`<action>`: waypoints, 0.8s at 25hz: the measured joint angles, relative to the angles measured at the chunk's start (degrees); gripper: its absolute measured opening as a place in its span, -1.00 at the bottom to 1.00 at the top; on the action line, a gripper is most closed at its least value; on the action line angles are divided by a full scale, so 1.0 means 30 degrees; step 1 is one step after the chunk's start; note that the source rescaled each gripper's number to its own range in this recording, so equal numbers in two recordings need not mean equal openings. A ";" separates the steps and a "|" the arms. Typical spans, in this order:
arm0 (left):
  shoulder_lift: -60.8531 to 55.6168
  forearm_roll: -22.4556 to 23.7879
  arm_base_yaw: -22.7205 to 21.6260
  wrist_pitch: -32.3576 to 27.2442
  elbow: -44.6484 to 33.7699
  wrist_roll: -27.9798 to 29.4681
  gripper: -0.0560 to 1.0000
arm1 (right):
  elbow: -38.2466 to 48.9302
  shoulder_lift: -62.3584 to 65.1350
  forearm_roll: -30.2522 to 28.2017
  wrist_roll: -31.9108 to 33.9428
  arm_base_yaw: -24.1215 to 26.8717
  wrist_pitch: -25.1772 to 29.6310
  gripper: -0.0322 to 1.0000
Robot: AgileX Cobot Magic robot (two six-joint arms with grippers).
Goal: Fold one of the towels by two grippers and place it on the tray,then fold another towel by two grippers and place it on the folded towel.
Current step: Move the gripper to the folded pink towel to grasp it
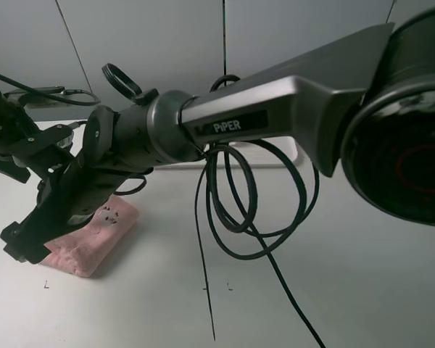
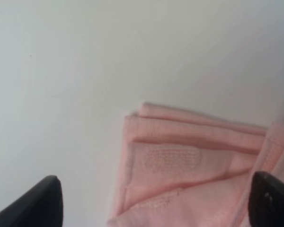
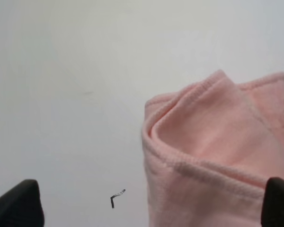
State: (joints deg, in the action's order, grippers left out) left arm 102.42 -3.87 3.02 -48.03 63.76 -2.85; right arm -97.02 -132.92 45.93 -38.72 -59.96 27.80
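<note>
A pale pink towel (image 1: 94, 235) lies folded on the white worktop (image 1: 333, 290), soft, light and limp, its layers likely to slip apart. Both the left gripper (image 2: 151, 198) and right gripper (image 3: 151, 203) hover spread wide above it, holding nothing. Pinching through all layers at the folded edge looks safest.

You saw pink towel (image 3: 213, 156): soft terry cloth, matt, stitched hems | table (image 1: 362, 290): smooth matt white surface | right arm (image 1: 275, 116): brushed grey metal, satin sheen | cables (image 1: 239, 210): glossy black rubber
</note>
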 joint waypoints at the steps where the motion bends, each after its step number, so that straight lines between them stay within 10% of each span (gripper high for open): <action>1: 0.0000 0.0000 0.0000 0.0000 0.0000 -0.0006 1.00 | 0.0000 0.0097 0.0040 0.0505 0.0278 0.0318 0.99; 11: 0.0000 -0.0033 0.0000 0.0000 0.0000 -0.0042 1.00 | 0.0086 0.0222 0.0819 0.7954 0.3986 0.5686 1.00; 20: 0.0000 -0.0033 0.0000 0.0114 0.0000 -0.0042 1.00 | 0.1594 0.0042 0.0804 1.1907 0.4226 0.5515 1.00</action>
State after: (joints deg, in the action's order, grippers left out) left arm 102.42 -3.97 3.02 -47.68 63.76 -2.97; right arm -92.24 -132.79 48.34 -3.00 -47.28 44.35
